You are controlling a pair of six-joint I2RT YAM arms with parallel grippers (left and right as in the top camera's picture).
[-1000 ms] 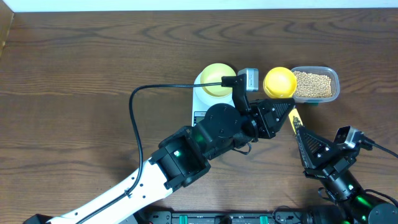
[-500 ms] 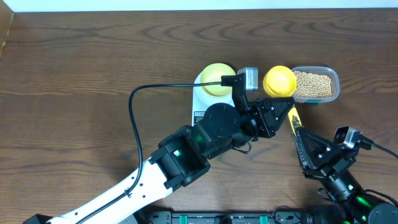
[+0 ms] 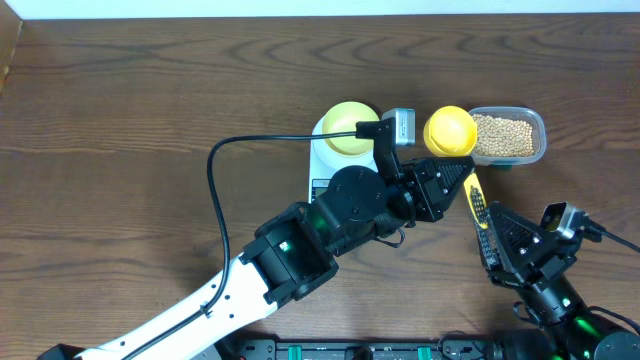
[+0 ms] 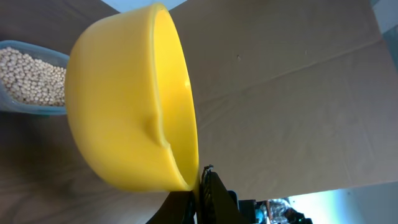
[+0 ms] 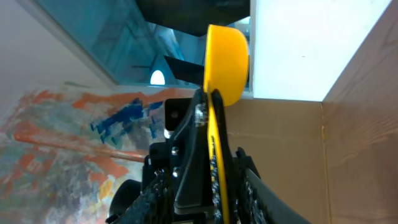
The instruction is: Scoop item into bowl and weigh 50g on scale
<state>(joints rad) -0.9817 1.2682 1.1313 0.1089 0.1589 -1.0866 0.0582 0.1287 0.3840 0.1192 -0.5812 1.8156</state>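
While my left arm reaches up from 7 o'clock across the wooden table (image 3: 120,100), a black cable (image 3: 213,170) loops off it at the far left. Moving right, there's the white scale (image 3: 322,165) near the middle of the table, its front edge partly hidden under my arm. The pale yellow bowl (image 3: 348,128) sits on the scale, toward its 12 o'clock side; what's inside is too small for me to tell.

On to my left gripper (image 3: 460,183): it's clamped tight on the handle of the bright yellow scoop (image 3: 450,132). The scoop's cup hangs at 3 o'clock from the bowl, just beside it, and right up against the 9 o'clock end of the clear tub (image 3: 543,130). From my left wrist the cup is turned on edge, rim facing 3 o'clock, with the tub behind it at 9 o'clock.

And the beans (image 3: 503,136): they're heaped in that tub, well apart from the bowl.

Last, my right gripper (image 3: 488,218), at 5 o'clock from the scoop's cup, pointing toward 11 o'clock. Its jaws stand parted with the tail of the handle between them; whether either finger touches it I can't tell.
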